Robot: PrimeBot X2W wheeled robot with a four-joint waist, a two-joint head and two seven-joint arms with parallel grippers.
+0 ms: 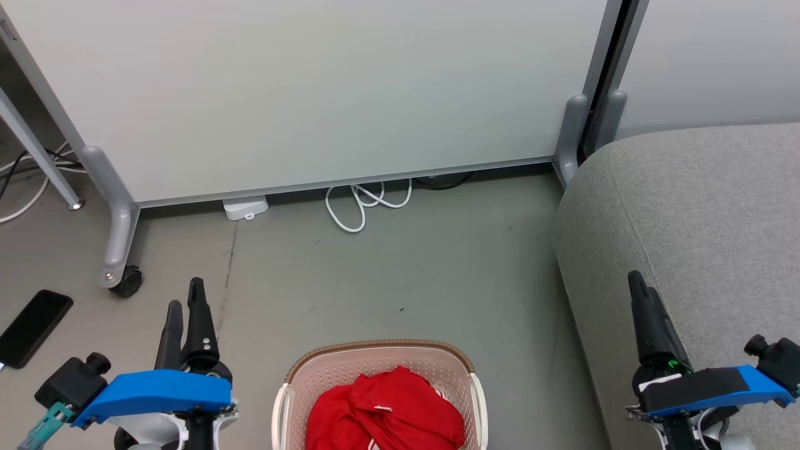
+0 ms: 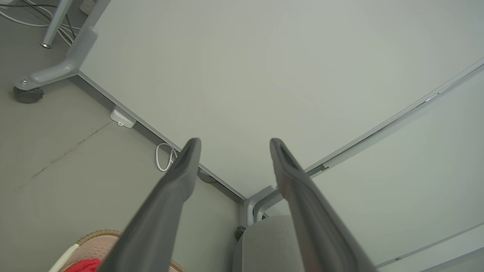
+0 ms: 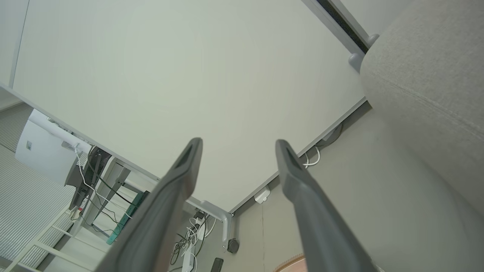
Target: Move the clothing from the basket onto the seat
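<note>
Left gripper [image 1: 185, 295]: two dark fingers spread apart, nothing between them, pointing up the head view toward the white partition panel [image 1: 312, 94]; hovers over the grey floor [image 1: 400, 269] just left of the basket [image 1: 375, 345].
Right gripper [image 3: 238, 141]: fingers likewise parted and empty, pointing the same way; shows against the left edge of the seat [image 1: 700, 219] in the head view.
Clothing [image 1: 387, 409]: red crumpled heap inside the basket, white tag on top; no clear long axis, near part cut off by the frame.
Basket: cream, perforated, brown rim; upright on the floor between the grippers, rounded far end toward the panel.
Seat: grey upholstery, right of the basket and apart from it; rounded edge runs from the robot toward the panel.
Also: white cable [image 1: 362, 209] looped at the panel's foot; dark phone [image 1: 34, 325] on the floor, far left.
</note>
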